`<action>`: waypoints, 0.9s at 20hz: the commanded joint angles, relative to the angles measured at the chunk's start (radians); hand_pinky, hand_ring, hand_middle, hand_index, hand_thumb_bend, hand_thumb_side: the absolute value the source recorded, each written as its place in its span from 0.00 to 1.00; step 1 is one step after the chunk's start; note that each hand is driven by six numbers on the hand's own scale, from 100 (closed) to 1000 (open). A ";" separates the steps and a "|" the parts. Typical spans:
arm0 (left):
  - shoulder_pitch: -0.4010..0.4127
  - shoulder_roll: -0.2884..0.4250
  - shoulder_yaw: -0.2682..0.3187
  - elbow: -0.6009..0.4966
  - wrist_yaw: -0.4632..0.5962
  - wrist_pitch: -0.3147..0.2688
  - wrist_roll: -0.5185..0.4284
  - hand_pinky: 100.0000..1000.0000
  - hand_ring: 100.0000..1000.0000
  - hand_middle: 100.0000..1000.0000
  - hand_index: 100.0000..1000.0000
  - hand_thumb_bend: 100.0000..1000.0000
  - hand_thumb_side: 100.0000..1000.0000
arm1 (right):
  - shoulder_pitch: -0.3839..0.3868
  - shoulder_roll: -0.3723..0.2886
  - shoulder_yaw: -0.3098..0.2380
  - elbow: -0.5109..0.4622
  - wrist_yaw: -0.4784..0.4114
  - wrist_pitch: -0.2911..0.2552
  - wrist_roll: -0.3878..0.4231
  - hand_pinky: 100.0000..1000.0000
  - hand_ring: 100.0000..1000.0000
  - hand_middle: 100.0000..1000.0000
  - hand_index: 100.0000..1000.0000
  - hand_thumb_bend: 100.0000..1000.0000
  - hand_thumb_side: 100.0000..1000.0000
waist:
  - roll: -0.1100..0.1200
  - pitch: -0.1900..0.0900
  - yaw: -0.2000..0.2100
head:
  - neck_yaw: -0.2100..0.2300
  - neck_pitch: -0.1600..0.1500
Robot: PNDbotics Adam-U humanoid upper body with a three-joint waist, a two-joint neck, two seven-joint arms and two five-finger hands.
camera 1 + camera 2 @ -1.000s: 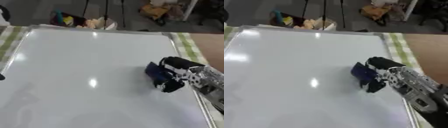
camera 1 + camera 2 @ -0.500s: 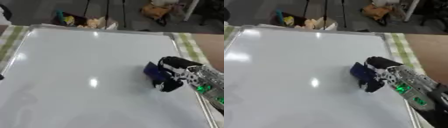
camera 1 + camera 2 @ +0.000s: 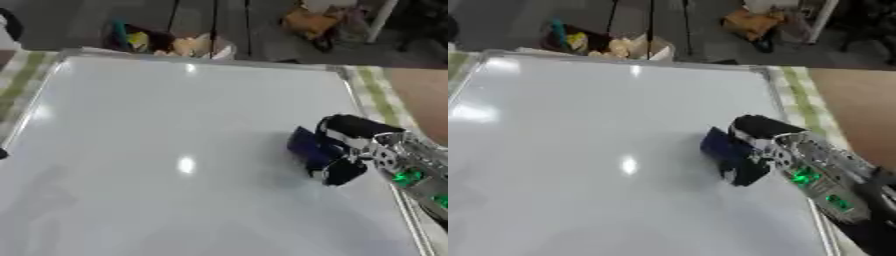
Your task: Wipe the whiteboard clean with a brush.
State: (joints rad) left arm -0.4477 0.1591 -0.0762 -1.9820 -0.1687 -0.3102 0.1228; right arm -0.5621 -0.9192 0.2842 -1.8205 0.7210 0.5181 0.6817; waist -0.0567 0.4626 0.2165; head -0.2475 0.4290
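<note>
Right hand [image 3: 350, 145] comes in from the right side, fingers curled round a dark blue brush [image 3: 308, 146], holding it down on the whiteboard [image 3: 157, 130]. Brush sits on the board's right half, approx mid-height, near the right frame edge. Board fills most of the view; surface looks white w/ glare spots, no marks I can make out. Green lights show on the right forearm. Left hand: only a dark bit at the far left edge, can't tell its state.
</note>
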 commanded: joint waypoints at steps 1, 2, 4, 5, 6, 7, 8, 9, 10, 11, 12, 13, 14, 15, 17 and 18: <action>-0.006 0.014 -0.007 -0.018 0.005 -0.001 -0.001 0.36 0.91 0.80 0.55 0.00 0.95 | -0.001 -0.024 -0.016 -0.004 0.011 0.019 0.015 0.39 0.66 0.38 0.49 0.00 0.11 | 0.004 -0.027 -0.003 | 0.002 -0.011; -0.006 0.014 -0.007 -0.018 0.005 -0.001 -0.001 0.36 0.91 0.80 0.55 0.00 0.95 | 0.001 -0.025 -0.017 -0.004 0.013 0.020 0.015 0.39 0.66 0.37 0.50 0.00 0.11 | 0.004 -0.027 -0.004 | 0.002 -0.011; -0.006 0.015 -0.007 -0.018 0.004 -0.002 -0.001 0.36 0.91 0.80 0.55 0.00 0.95 | 0.006 -0.026 -0.019 -0.003 0.015 0.021 0.015 0.39 0.66 0.37 0.50 0.00 0.11 | 0.006 -0.027 -0.005 | 0.003 -0.011; -0.006 0.015 -0.006 -0.018 0.004 -0.002 0.000 0.36 0.91 0.80 0.55 0.00 0.95 | 0.008 -0.027 -0.020 -0.002 0.016 0.021 0.015 0.39 0.66 0.37 0.50 0.00 0.11 | 0.006 -0.027 -0.005 | 0.003 -0.011; -0.006 0.015 -0.006 -0.018 0.004 -0.002 0.000 0.36 0.91 0.80 0.55 0.00 0.95 | 0.010 -0.027 -0.021 -0.002 0.016 0.022 0.015 0.39 0.66 0.37 0.50 0.00 0.11 | 0.007 -0.026 -0.006 | 0.003 -0.012; -0.006 0.015 -0.006 -0.018 0.004 -0.001 0.000 0.36 0.92 0.81 0.55 0.00 0.95 | 0.012 -0.028 -0.022 -0.001 0.017 0.023 0.015 0.39 0.66 0.37 0.50 0.00 0.11 | 0.007 -0.026 -0.007 | 0.003 -0.013; -0.006 0.015 -0.006 -0.018 0.004 -0.001 0.000 0.36 0.92 0.81 0.55 0.00 0.95 | 0.013 -0.028 -0.023 0.001 0.018 0.023 0.014 0.39 0.66 0.37 0.50 0.00 0.11 | 0.008 -0.026 -0.008 | 0.003 -0.013; -0.006 0.015 -0.006 -0.018 0.004 -0.001 0.000 0.36 0.92 0.81 0.55 0.00 0.95 | 0.015 -0.029 -0.025 0.002 0.019 0.024 0.012 0.39 0.66 0.37 0.50 0.00 0.11 | 0.008 -0.025 -0.008 | 0.003 -0.014; -0.005 0.015 -0.006 -0.018 0.004 -0.001 0.000 0.36 0.92 0.81 0.55 0.00 0.95 | 0.017 -0.030 -0.027 0.004 0.020 0.026 0.011 0.39 0.66 0.37 0.50 0.00 0.11 | 0.009 -0.025 -0.009 | 0.004 -0.015; -0.005 0.016 -0.006 -0.018 0.003 -0.001 0.001 0.36 0.92 0.81 0.55 0.00 0.95 | 0.018 -0.031 -0.030 0.006 0.023 0.028 0.008 0.39 0.66 0.37 0.50 0.00 0.11 | 0.009 -0.025 -0.010 | 0.004 -0.015; -0.005 0.016 -0.006 -0.018 0.003 -0.001 0.001 0.36 0.92 0.81 0.55 0.00 0.95 | 0.019 -0.032 -0.033 0.010 0.028 0.031 0.006 0.39 0.66 0.37 0.51 0.00 0.11 | 0.010 -0.025 -0.011 | 0.004 -0.016; -0.005 0.016 -0.006 -0.018 0.003 -0.001 0.001 0.36 0.92 0.81 0.55 0.00 0.95 | 0.019 -0.032 -0.035 0.015 0.032 0.035 0.005 0.39 0.66 0.37 0.51 0.00 0.11 | 0.010 -0.024 -0.011 | 0.004 -0.017; -0.005 0.016 -0.006 -0.018 0.003 -0.001 0.000 0.36 0.92 0.81 0.55 0.00 0.95 | 0.019 -0.032 -0.038 0.020 0.034 0.037 0.004 0.39 0.66 0.37 0.51 0.00 0.11 | 0.010 -0.024 -0.011 | 0.003 -0.017; -0.005 0.016 -0.006 -0.018 0.003 -0.001 0.000 0.36 0.92 0.81 0.55 0.00 0.95 | 0.018 -0.031 -0.039 0.024 0.036 0.039 0.003 0.39 0.66 0.37 0.52 0.00 0.11 | 0.010 -0.024 -0.011 | 0.003 -0.018; -0.005 0.015 -0.007 -0.018 0.003 -0.001 -0.001 0.36 0.92 0.81 0.55 0.00 0.95 | 0.015 -0.031 -0.039 0.028 0.040 0.038 0.001 0.39 0.66 0.36 0.53 0.00 0.11 | 0.011 -0.024 -0.012 | 0.004 -0.018; -0.005 0.015 -0.007 -0.018 0.003 -0.001 -0.001 0.36 0.92 0.81 0.55 0.00 0.95 | 0.014 -0.031 -0.039 0.029 0.041 0.038 0.001 0.39 0.66 0.36 0.53 0.00 0.11 | 0.011 -0.024 -0.012 | 0.004 -0.018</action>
State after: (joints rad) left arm -0.4476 0.1591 -0.0762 -1.9820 -0.1687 -0.3101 0.1228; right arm -0.5420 -0.9197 0.2586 -1.7995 0.7505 0.5371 0.6680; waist -0.0488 0.4622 0.2064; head -0.2457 0.4250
